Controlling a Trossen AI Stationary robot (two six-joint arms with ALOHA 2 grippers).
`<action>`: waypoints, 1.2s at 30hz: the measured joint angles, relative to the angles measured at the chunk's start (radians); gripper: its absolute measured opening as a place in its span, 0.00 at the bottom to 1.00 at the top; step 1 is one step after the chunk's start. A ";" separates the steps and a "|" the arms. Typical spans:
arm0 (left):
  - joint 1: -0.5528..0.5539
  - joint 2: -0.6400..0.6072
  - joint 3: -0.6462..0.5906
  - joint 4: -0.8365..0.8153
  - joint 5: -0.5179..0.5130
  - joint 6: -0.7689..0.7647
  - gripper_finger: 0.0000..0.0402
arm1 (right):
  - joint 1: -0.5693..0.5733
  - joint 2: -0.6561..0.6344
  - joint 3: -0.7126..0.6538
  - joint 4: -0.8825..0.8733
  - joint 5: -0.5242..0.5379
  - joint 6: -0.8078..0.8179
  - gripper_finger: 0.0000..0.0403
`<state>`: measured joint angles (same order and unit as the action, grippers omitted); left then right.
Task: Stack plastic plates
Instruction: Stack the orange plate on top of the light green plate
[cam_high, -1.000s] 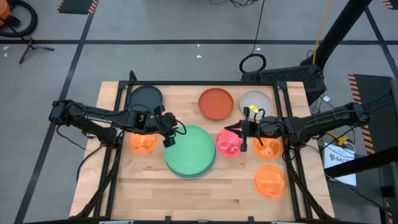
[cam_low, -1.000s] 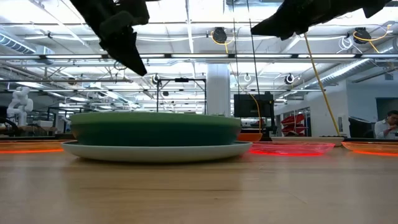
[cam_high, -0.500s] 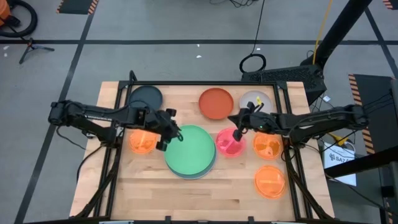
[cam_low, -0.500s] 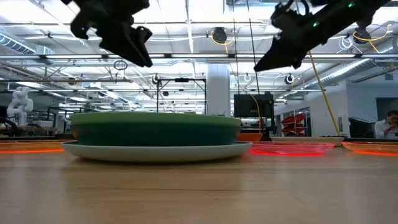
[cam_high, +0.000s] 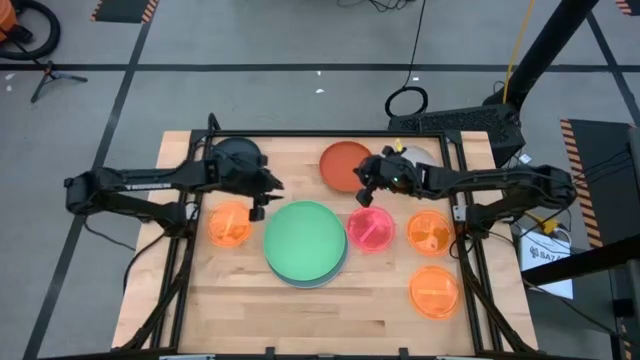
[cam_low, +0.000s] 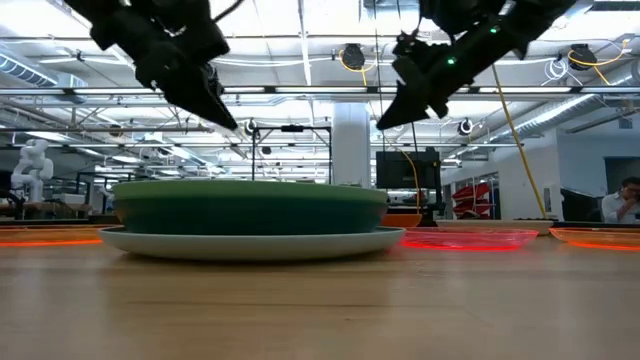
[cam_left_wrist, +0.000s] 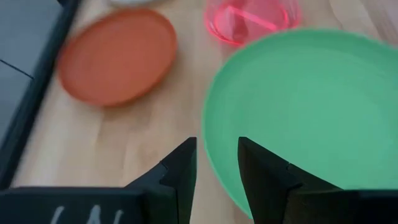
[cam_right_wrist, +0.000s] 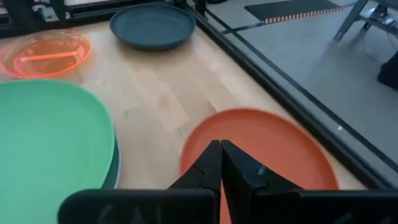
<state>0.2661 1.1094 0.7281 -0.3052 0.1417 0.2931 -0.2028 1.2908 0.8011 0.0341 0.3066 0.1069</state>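
Your wooden table carries the green-topped plate stack at its centre, a pink plate beside it, three translucent orange plates, and dark grey and red-orange plates along the far edge.

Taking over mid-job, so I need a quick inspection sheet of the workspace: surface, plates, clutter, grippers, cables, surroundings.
Surface: wooden table, framed by black rails.
Job's things: green plate tops a central stack; red-orange plate, dark grey plate, pink plate and three orange plates lie singly.
Clutter: nothing seen.
Grippers: left gripper open, between dark grey and green plates; right gripper shut, over the red-orange plate.
Cables: coiled cable on the floor.
Surroundings: lab; seated person far off.
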 joint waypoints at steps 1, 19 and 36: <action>0.002 -0.026 -0.012 0.026 0.000 -0.006 0.31 | -0.002 0.011 0.012 -0.004 -0.002 -0.009 0.00; 0.000 -0.441 -0.202 0.150 0.029 0.051 0.31 | 0.034 0.222 0.213 0.000 -0.102 -0.017 0.00; 0.001 -0.462 -0.253 0.132 0.033 0.031 0.31 | 0.067 0.298 0.287 -0.221 -0.097 -0.128 0.00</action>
<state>0.2672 0.6476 0.4755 -0.1730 0.1749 0.3245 -0.1356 1.5883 1.0883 -0.1869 0.2097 -0.0208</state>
